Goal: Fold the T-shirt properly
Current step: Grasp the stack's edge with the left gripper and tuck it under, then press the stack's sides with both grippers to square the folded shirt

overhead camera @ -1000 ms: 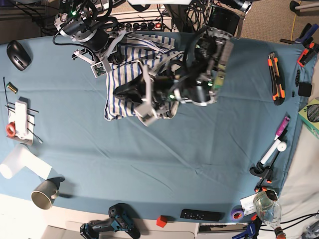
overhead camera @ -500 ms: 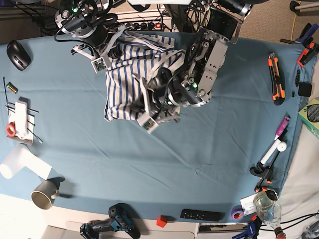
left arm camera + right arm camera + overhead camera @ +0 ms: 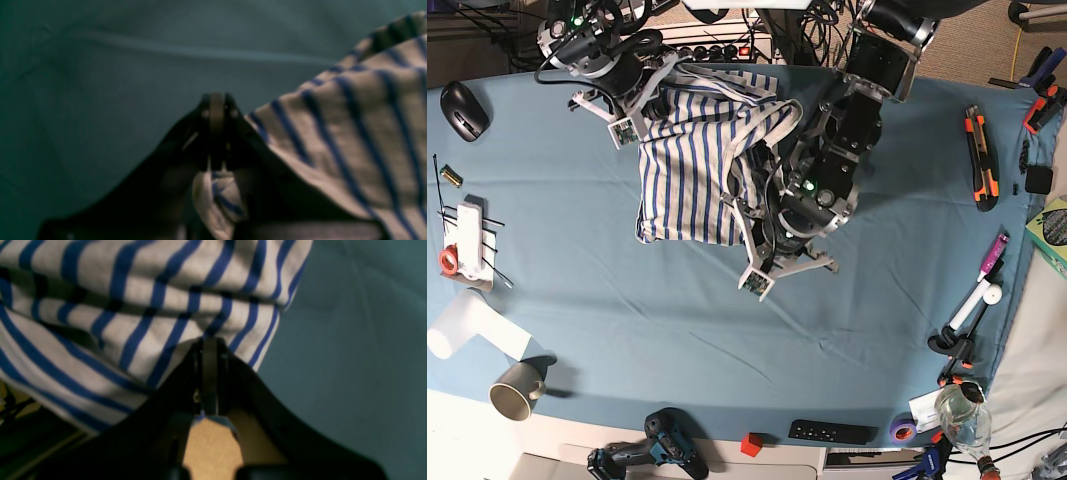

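Dim, blurred wrist views; bright overhead

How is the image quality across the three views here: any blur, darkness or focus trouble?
Left wrist: dim and soft all over, the T-shirt stripes smeared. Right wrist: brighter, the stripes clearer but still soft, the right gripper a dark silhouette. Base: evenly lit and sharp, with slight wide-angle curving at the table edges.

T-shirt [image 3: 689, 170]: stripes only, no lettering that can be read.
Tools along the right edge of the bench [image 3: 627, 330]: any print too small to read.
Remote [image 3: 831, 432] at the near edge: markings too small to read.
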You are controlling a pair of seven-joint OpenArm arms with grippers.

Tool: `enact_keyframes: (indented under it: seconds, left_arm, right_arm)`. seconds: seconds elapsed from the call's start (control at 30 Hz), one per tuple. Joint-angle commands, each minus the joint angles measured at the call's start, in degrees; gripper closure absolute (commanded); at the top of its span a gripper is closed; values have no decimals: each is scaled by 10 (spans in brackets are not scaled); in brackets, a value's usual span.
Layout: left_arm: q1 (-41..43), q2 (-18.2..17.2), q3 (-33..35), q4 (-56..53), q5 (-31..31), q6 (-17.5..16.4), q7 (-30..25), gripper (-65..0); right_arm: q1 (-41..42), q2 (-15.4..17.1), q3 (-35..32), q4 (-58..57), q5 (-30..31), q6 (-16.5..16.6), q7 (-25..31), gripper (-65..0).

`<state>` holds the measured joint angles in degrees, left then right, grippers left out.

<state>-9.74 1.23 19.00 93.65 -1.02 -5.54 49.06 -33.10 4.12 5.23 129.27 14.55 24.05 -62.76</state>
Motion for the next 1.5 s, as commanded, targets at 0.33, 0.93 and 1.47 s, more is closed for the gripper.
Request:
enact_keyframes:
  seconds: [0.33,0.93,1.47]
  left_arm:
    - [-12,-8,-1,30,-72,-40,27,0]
    - [43,-31,-151,37,-270,-153,101,-391]
    - [229,-99,-230,243,-278,-149,99,-401]
  right_arm:
    - [76,3,112,57,-3,6,71,0]
    - [244,3,188,-179,142,5,93,-396]
    - [288,3,172,-261,198,6,90,-397]
